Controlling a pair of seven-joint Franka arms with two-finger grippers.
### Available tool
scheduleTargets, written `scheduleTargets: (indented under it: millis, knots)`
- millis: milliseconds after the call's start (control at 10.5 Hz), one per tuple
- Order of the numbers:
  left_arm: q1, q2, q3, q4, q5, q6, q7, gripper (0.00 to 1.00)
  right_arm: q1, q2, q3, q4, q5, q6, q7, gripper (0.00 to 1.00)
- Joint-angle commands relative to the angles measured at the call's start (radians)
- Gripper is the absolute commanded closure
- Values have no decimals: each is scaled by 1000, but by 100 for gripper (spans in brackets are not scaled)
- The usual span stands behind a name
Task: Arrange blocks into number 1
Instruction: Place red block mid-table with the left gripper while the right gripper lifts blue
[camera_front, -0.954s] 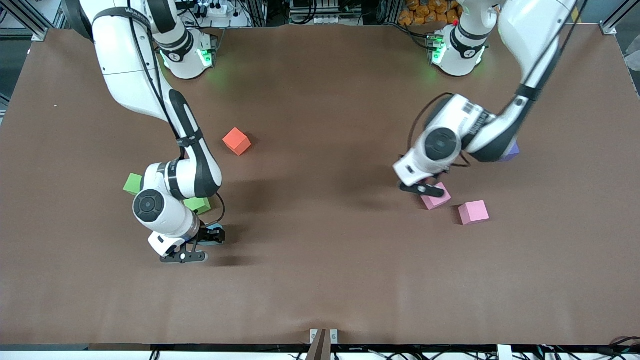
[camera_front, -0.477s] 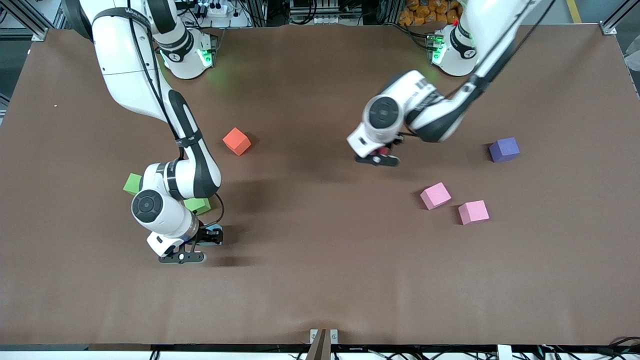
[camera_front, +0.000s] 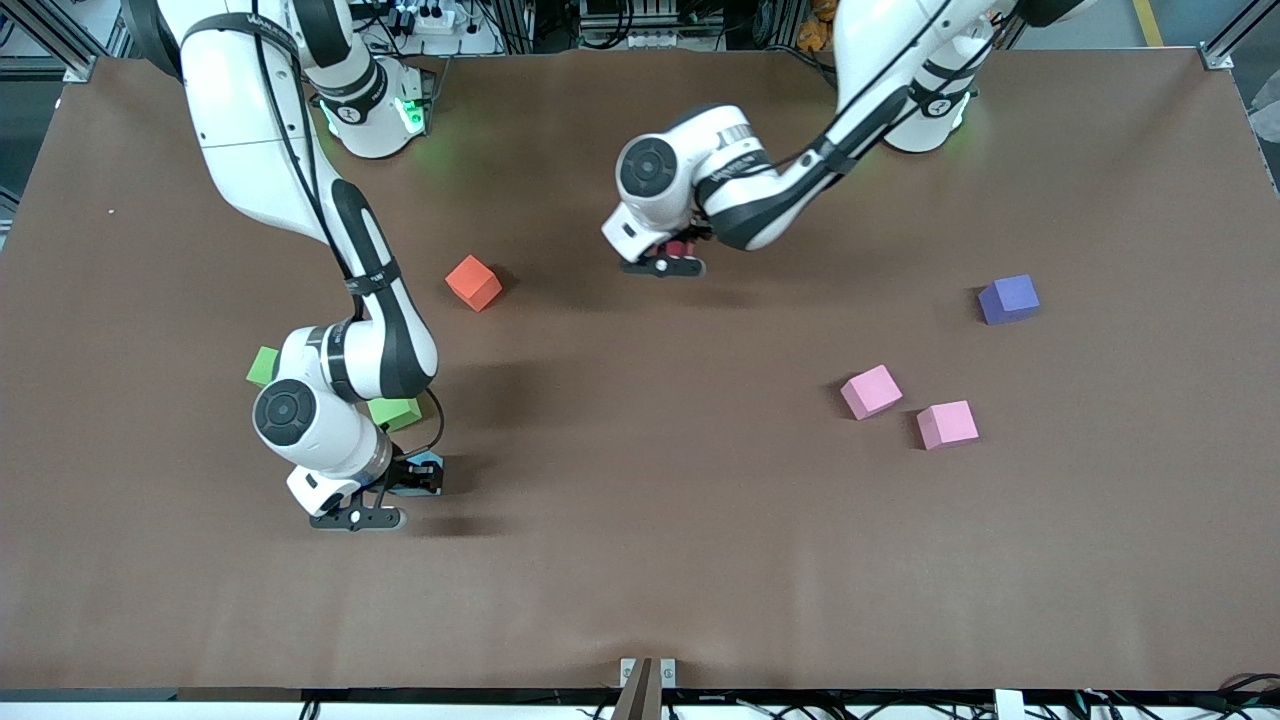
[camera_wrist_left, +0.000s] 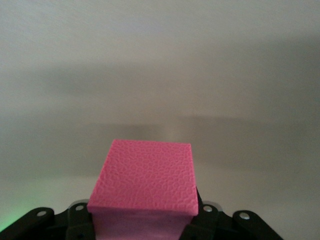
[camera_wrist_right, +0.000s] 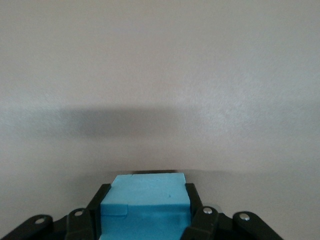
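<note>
My left gripper (camera_front: 672, 256) hangs over the middle of the table, shut on a deep pink block (camera_wrist_left: 145, 175) that fills the space between its fingers; in the front view only a dark red sliver of that block (camera_front: 681, 247) shows. Low over the table toward the right arm's end, my right gripper (camera_front: 400, 482) is shut on a light blue block (camera_wrist_right: 146, 196). That light blue block (camera_front: 428, 466) peeks out beside the wrist. A red block (camera_front: 473, 282) lies on the table between the two grippers.
Two green blocks (camera_front: 264, 366) (camera_front: 394, 410) lie partly hidden under the right arm. Two light pink blocks (camera_front: 870, 390) (camera_front: 947, 424) sit close together toward the left arm's end, with a purple block (camera_front: 1009, 298) farther from the front camera.
The left arm has swung from above the light pink blocks to the table's middle, carrying its block. The right gripper has shifted only slightly.
</note>
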Motion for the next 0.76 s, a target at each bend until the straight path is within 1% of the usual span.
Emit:
scheduleTargets:
  millis: [0,191,572,668]
  knots:
    - [-95,46,11,33,-21,62,-76,100,-15,-59,1,-18,24,-7,-2,35]
    - [-111,72,12,34,-20,115,-104,100,-18,-105,-11,-24,24,-7,-3,34]
    - [-123,109,17,40,-18,117,-104,100,-46,-210,-11,-105,20,-7,-12,34]
    - [-132,115,38,46,-15,117,-104,100,-43,-231,-11,-128,20,-6,-11,34]
